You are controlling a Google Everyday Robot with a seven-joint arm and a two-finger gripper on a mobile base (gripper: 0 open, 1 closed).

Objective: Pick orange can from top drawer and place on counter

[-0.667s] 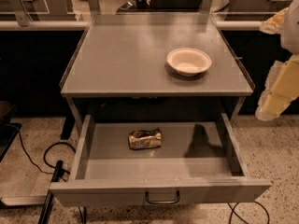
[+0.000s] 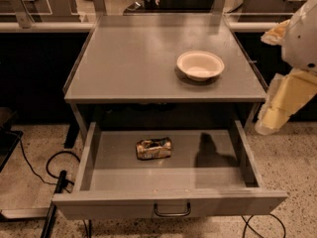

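The orange can [image 2: 154, 148], crumpled, shiny and golden-brown, lies on its side in the middle-left of the open top drawer [image 2: 168, 202]. The drawer is pulled out toward me and its dark looped handle [image 2: 172, 211] is at the front. The grey counter [image 2: 143, 63] is above it. My gripper [image 2: 280, 105] shows as cream-coloured arm parts at the right edge, level with the counter's right front corner. It is to the right of the drawer, well apart from the can. Its shadow falls on the drawer floor right of the can.
A round cream-white bowl [image 2: 200, 65] stands on the right part of the counter. Black cables [image 2: 34, 172] and a dark bar lie on the speckled floor at the left. Dark cabinets and glass rails run behind the counter.
The arm at the right edge has shifted slightly further into view. The can, bowl and drawer have not moved.
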